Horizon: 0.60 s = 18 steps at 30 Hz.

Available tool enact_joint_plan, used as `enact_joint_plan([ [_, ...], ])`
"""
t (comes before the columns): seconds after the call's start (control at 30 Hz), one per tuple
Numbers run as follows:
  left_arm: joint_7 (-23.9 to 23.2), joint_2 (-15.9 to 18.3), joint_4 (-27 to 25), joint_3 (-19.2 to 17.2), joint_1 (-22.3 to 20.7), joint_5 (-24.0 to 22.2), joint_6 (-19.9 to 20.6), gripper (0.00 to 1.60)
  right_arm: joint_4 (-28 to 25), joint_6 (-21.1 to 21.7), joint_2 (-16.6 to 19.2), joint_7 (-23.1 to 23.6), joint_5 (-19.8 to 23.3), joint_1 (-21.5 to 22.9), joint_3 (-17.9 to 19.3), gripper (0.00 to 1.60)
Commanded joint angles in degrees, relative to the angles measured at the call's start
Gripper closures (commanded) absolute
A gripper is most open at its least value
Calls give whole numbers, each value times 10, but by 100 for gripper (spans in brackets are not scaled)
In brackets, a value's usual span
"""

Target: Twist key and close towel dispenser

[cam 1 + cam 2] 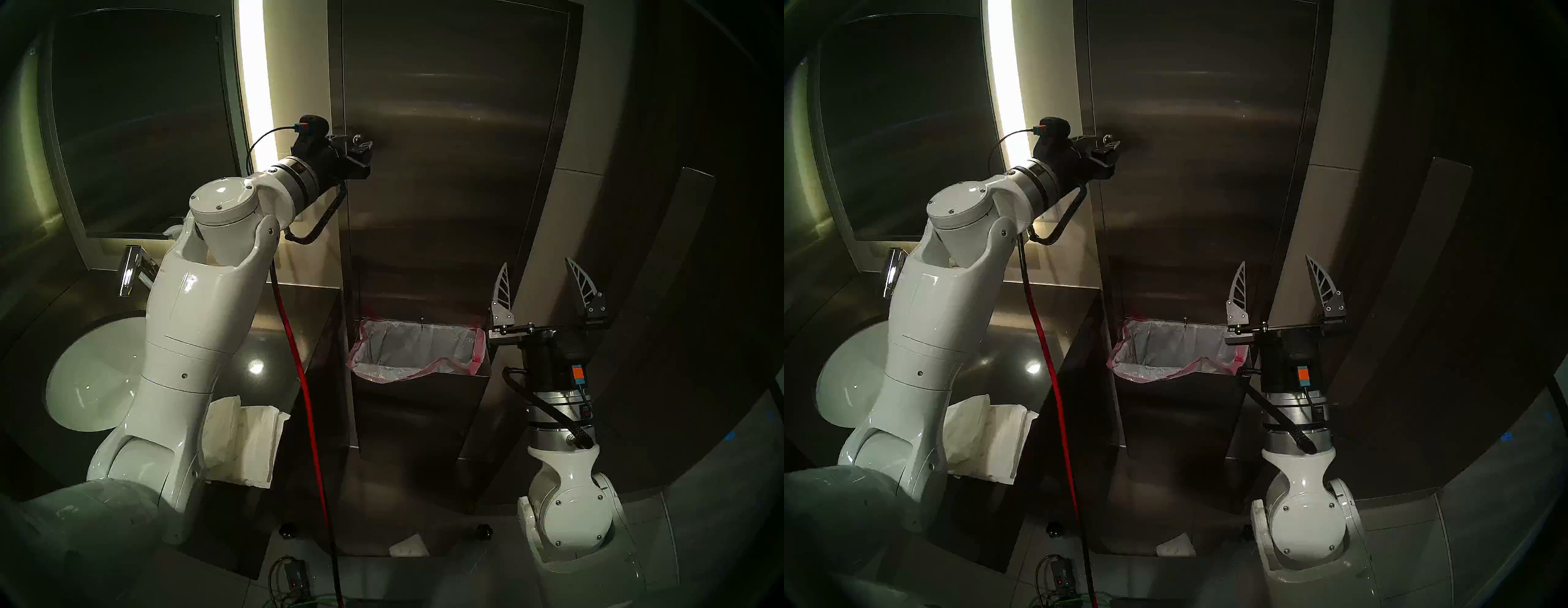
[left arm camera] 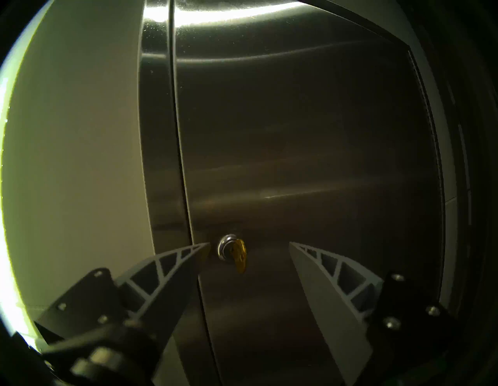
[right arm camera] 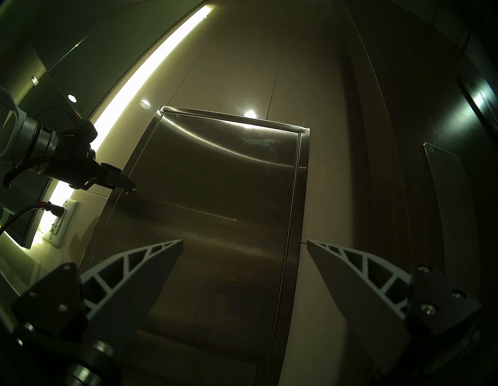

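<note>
Up close, the small brass-gold key (image 2: 240,256) sits in its round silver lock (image 2: 225,246) by the left edge of the tall brushed-steel towel dispenser (image 1: 449,178). It looks thin, stiff and slippery; pinch its flat head. Left gripper (image 2: 249,244) spread around it, not touching; right gripper (image 1: 539,282) wide, empty.

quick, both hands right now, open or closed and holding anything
Left hand: open, empty, fingers either side of the key in the towel dispenser lock, not gripping it.
Right hand: open, empty, held away from the dispenser.
</note>
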Motion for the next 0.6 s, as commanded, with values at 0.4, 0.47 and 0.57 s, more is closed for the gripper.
enact_joint_plan([
  [0.4,3,-15,-13,3,-4,-2,19,160,-9,2,2,-3,2,3,0,0],
  [0.47,13,-20,-19,2,1,-5,39,160,-9,2,2,-3,2,3,0,0],
  [0.57,33,-46,-20,-13,5,-30,77,160,-9,1,3,-4,1,3,0,0],
])
